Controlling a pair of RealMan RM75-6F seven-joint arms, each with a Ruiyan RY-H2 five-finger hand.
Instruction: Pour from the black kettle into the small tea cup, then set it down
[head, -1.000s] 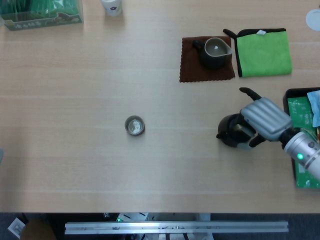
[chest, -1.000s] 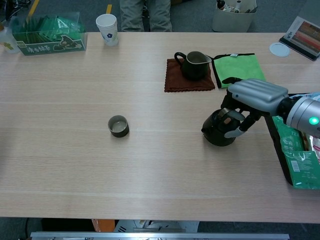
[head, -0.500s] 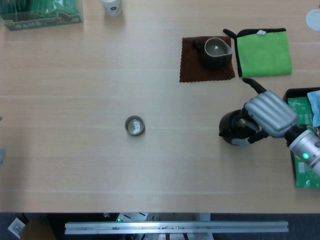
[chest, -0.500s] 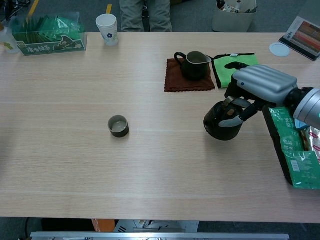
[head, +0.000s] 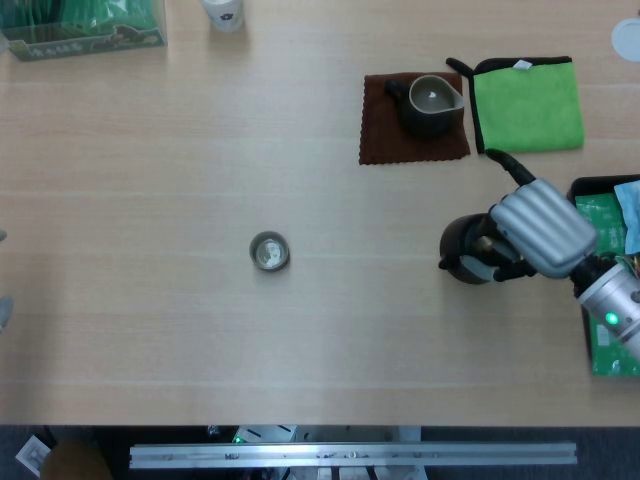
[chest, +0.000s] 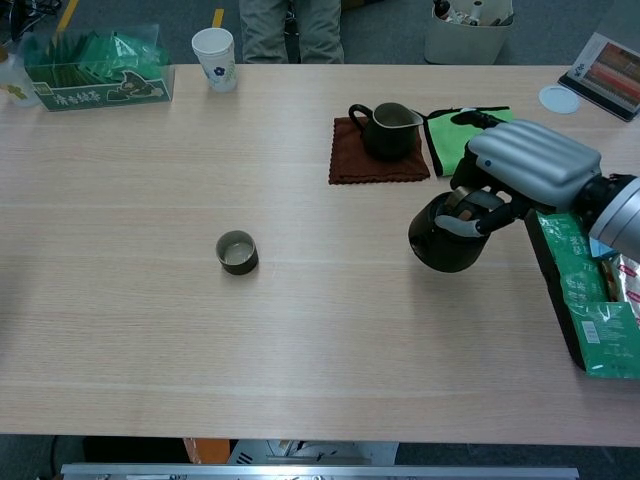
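The black kettle (head: 463, 249) (chest: 440, 240) hangs a little above the table at the right, held from above by my right hand (head: 535, 230) (chest: 525, 165), whose fingers curl around its top. Far to its left, on the bare tabletop, the small tea cup (head: 269, 251) (chest: 237, 251) stands upright by itself. My left hand's fingertips show at the left edge of the head view.
A dark pitcher (head: 430, 104) stands on a brown mat (head: 383, 140) beside a green cloth (head: 527, 104) at the back right. A black tray (chest: 563, 300) with green packets sits at the right edge. A paper cup (chest: 215, 57) and a green box (chest: 95, 70) stand at the back left.
My right hand has lifted the kettle off the table and raised it slightly. The cup has not moved.
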